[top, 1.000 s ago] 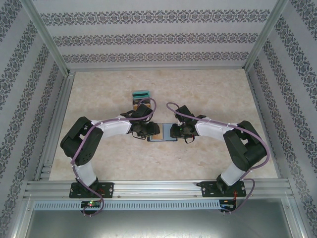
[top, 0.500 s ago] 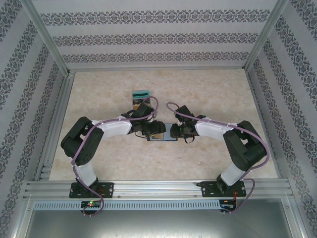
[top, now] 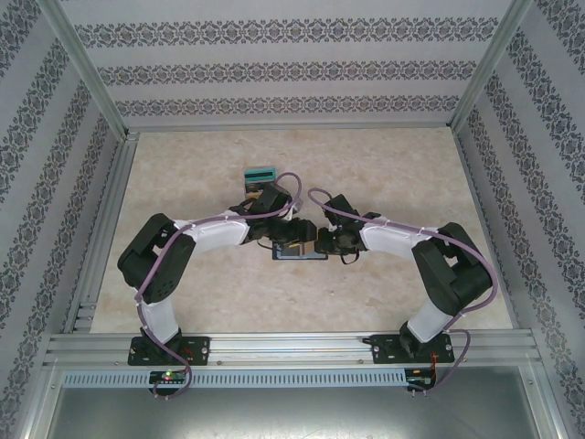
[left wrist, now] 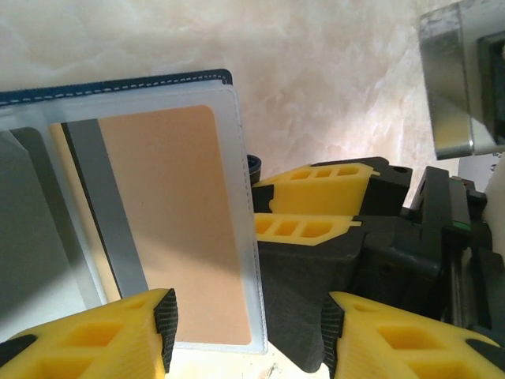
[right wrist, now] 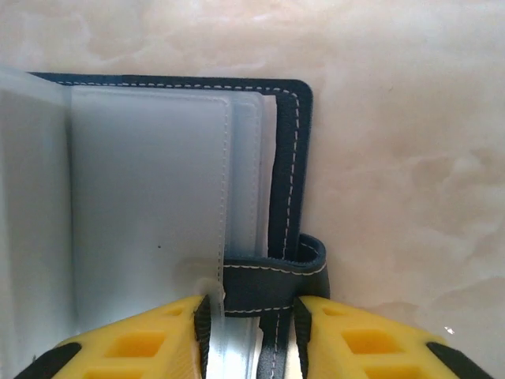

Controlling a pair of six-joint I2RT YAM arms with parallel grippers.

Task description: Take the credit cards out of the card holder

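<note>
Now, left pincer point(left wrist: 248, 325): jaws apart with nothing between the pads. It hangs well above the open card holder point(left wrist: 118, 81), and one corner of a clear sleeve point(left wrist: 251, 268) lies in the gap beneath it.
Right pincer point(right wrist: 251, 309): drawn narrow around the snap tab point(right wrist: 272, 272) at the holder's right edge, not gripping it but, as I judge, keeping that side from shifting.
Just changed: a second ago the left pincer sat at the holder's left end, apart from the right one. It has since slid rightward across the holder until the two pincers are just beside each other. The right pincer has kept its place on the tab.
Card holder, position: lying open on the surface point(right wrist: 394, 118) between the two arms, the tan card's page raised mid-turn, navy cover down and pale sleeves up.
Credit card point(left wrist: 170, 221): tan with a grey stripe, fully inside its clear sleeve — no edge pokes out.
Wooden box point(top: 260, 174): teal-topped, beyond the left arm's wrist and apart from the holder.
Meaning for the task: no card is out yet. The shift looks like turning over the page that holds the tan card while the other pincer steadies the holder.
Next move, as I judge it: finish turning the page so that it lies down on the right side.
Risk: the card is thin and sits flush — the jaws may pinch the sleeve along with it, or drag the whole holder.
</note>
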